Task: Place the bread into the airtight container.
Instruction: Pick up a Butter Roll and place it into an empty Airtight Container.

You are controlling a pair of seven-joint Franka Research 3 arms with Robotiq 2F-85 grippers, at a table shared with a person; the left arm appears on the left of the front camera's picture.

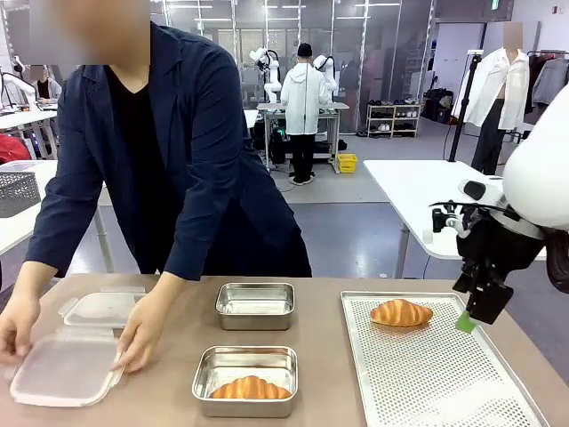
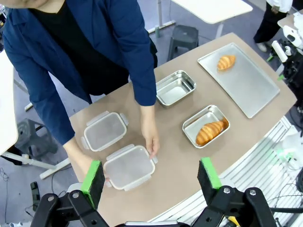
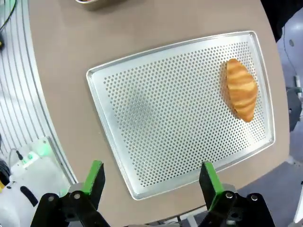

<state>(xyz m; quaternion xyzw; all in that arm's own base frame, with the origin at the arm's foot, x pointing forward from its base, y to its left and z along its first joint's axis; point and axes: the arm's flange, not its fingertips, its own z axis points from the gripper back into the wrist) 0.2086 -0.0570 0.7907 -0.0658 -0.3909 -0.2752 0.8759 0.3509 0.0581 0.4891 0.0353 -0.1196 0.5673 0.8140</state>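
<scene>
Brown tabletop (image 1: 320, 356), shared with a person in a dark blue jacket, carries a perforated silver baking tray (image 1: 427, 374) on the robot's right. 2 rectangular stainless-steel pans sit in the middle and 2 translucent plastic pieces with clip tabs on the left.

A golden, ridged croissant (image 1: 401, 312) lies at the far end of the tray. A 2nd croissant (image 1: 250, 389) sits in the nearer steel pan (image 1: 244, 407), and the farther steel pan (image 1: 255, 307) holds nothing. The person's near hand (image 1: 140, 336) and far hand (image 1: 18, 325) rest on the nearer plastic lid (image 1: 67, 369). The other plastic piece (image 1: 102, 310) lies just beyond it.

The right gripper (image 3: 151, 177) hovers above the tray's right side, jaws spread wide with nothing between them, and the croissant on the tray lies off to 1 side of it. The left gripper (image 2: 150, 174) hangs high over the table, likewise spread and empty.

The croissant is probably very light, soft and flaky, so a hard squeeze would crush it and shed crumbs. Its thick middle looks the best place to take hold, across the short width, with the pads closing gently. The tapered tips would likely break or slip. On the perforated tray the bread may slide if nudged from 1 side.
</scene>
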